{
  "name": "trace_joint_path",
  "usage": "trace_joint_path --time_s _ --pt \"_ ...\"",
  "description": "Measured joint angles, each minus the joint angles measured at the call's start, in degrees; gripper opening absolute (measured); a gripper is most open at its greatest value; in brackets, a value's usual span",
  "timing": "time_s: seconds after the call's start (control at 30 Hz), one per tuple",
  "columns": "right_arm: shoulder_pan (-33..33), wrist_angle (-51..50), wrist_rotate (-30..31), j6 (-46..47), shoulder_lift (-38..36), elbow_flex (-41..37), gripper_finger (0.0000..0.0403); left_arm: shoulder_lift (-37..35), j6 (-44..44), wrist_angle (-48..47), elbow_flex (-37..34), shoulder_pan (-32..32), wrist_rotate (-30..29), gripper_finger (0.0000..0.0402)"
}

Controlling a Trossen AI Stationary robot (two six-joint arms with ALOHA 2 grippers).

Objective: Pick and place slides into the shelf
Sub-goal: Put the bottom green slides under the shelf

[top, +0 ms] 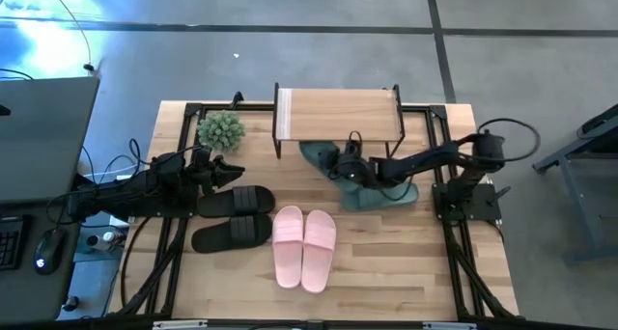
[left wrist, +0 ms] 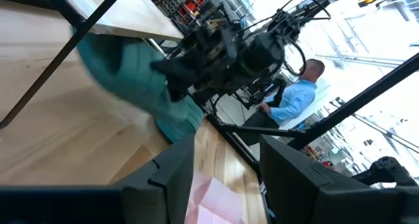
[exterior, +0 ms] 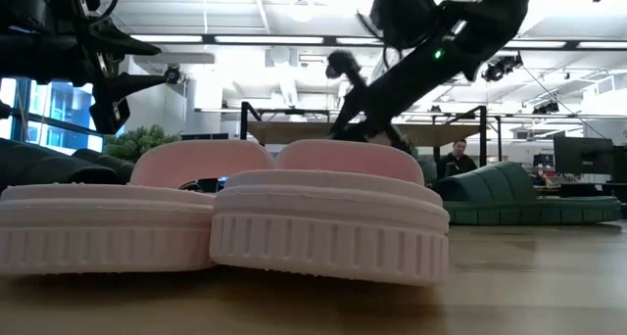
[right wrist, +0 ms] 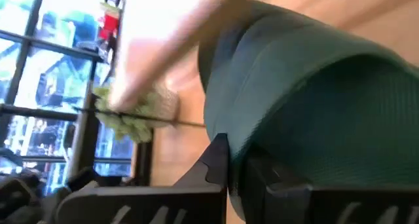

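Observation:
The shelf stands at the table's far edge. One dark green slide is at the shelf's near side, partly under it, with my right gripper shut on it. The other green slide lies flat on the table to its right. Two black slides lie at the left and two pale pink slides in the near middle, all soles down. My left gripper hangs open just beyond the black slides, holding nothing. My right gripper has the green slide's wide strap by its edge, which runs down between the two fingers. The fingers come from the table's right, slanting a little downward. My own fingers hide how far back the strap reaches. Whether the sole is clear of the table does not show.
A small green plant stands at the shelf's left. The shelf's thin black legs stand close to the held slide. A person in a blue shirt sits beyond the table. Bare wood lies at the near right.

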Motion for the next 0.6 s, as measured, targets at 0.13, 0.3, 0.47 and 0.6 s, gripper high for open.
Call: trace_joint_path --time_s 0.13,0.3,0.47,0.6 --pt "-0.14 7.49 -2.61 -0.34 6.21 3.73 0.0000 0.00 -0.01 -0.01 -0.02 0.00 0.00 0.0159" --pt "-0.82 7.25 -4.87 -1.64 12.30 9.47 0.0000 0.00 -0.02 0.00 -0.02 0.00 0.00 0.0159" --pt "-1.34 3.24 -4.76 -1.81 13.96 12.14 0.0000 0.00 -0.02 -0.02 -0.01 0.00 0.00 0.0159" --pt "-1.42 1.56 -3.21 -1.81 14.07 12.16 0.0000 0.00 -0.02 -0.02 -0.02 0.00 0.02 0.0159"
